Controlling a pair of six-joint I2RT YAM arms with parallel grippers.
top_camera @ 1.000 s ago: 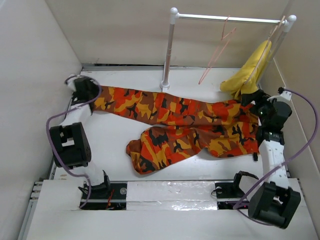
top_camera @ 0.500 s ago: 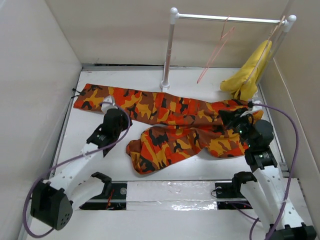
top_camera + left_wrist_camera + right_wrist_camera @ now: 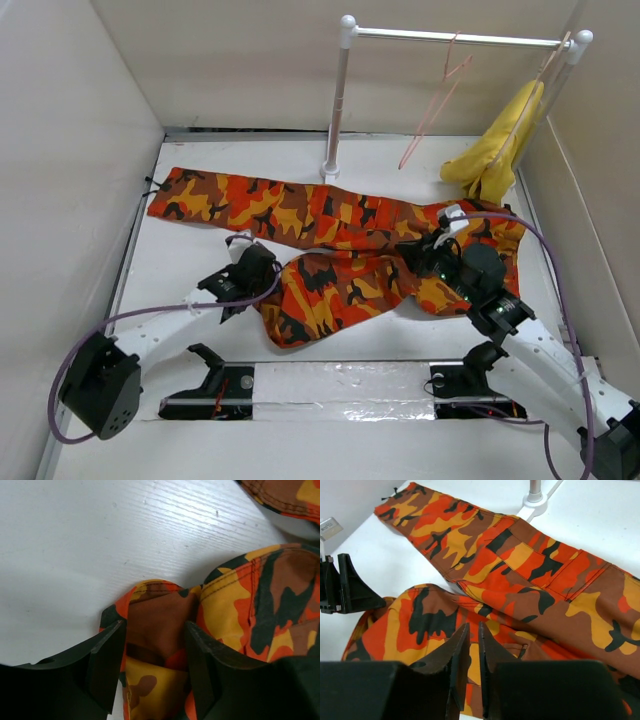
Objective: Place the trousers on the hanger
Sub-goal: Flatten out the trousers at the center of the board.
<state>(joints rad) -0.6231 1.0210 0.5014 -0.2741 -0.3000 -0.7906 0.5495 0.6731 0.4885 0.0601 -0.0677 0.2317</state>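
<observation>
The camouflage trousers (image 3: 380, 240) lie flat on the white table, one leg stretched to the far left, the other curled toward the front. My left gripper (image 3: 256, 276) is at the hem of the curled leg (image 3: 165, 605). It is open, and its fingers (image 3: 107, 665) straddle the hem fold, with cloth lying between them. My right gripper (image 3: 420, 256) hovers well above the trousers (image 3: 530, 575) near where the legs join. Its jaws stand a narrow slit apart with nothing between them. The pink hanger (image 3: 436, 100) hangs on the rail at the back.
The white rail stand (image 3: 340, 100) has its foot (image 3: 535, 501) just behind the upper leg. A yellow cloth (image 3: 497, 148) hangs from the rail's right end. White walls close in on the left, back and right. My left gripper (image 3: 345, 587) shows in the right wrist view.
Both arms left the trousers' far ends and swung inward. The left gripper came to the curled leg's hem. The right gripper moved left over the middle, then its jaws shut and parted slightly.
</observation>
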